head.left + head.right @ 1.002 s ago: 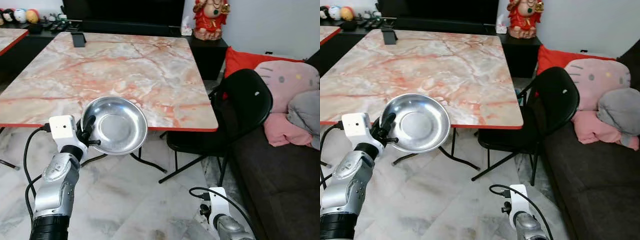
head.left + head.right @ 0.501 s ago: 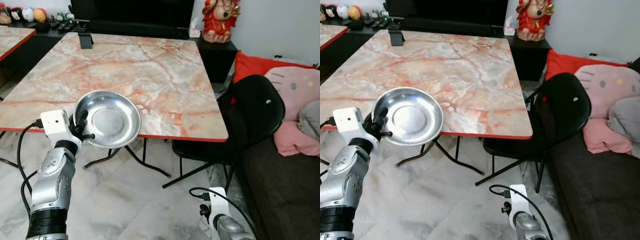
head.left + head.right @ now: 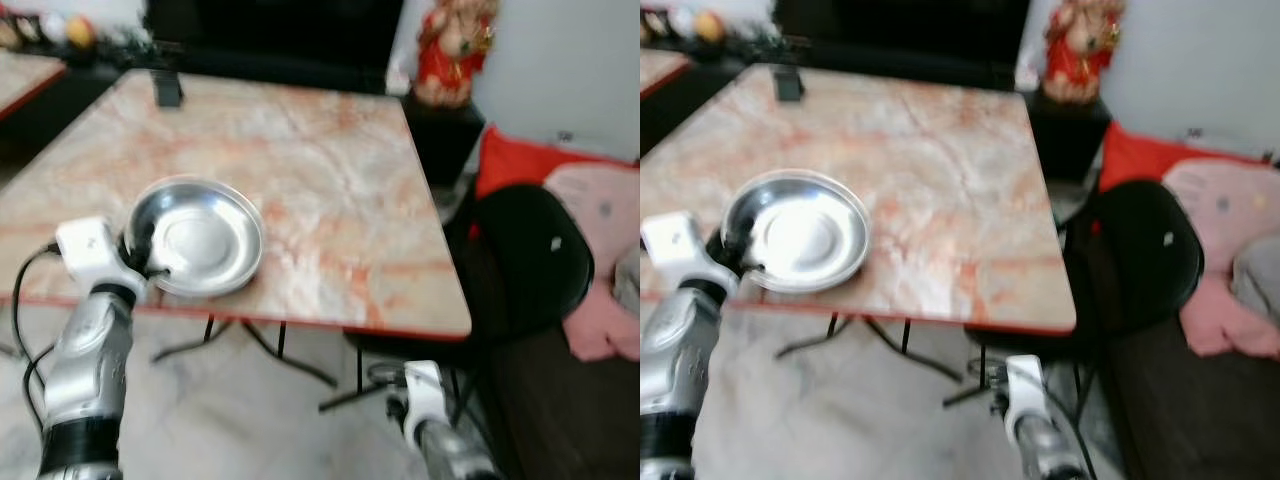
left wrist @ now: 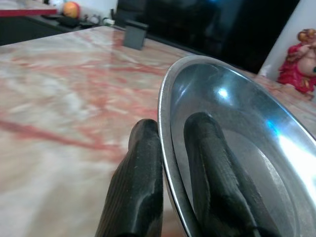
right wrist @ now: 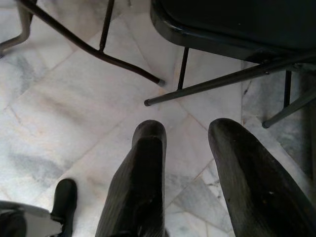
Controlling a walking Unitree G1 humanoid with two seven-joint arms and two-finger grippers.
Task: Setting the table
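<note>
- The metal bowl is held by its rim in the left gripper, out in front of the fingers and over the near edge of the marble table. It is probably held by the rim so that it can be set down flat for a place at the table.
- In the left wrist view, one black finger is pressed on the outside of the rim and the other sits inside the bowl. The fingers are nearly closed, with just the thin metal edge pinched between them.
- The bowl is not touching the table top but is held above it.
- The black chair is seen beside the table, well apart from the bowl.
- The right gripper is hung low, idle. Its fingers are spread apart and nothing is held. Only floor tiles and chair legs are seen past the fingertips.
</note>
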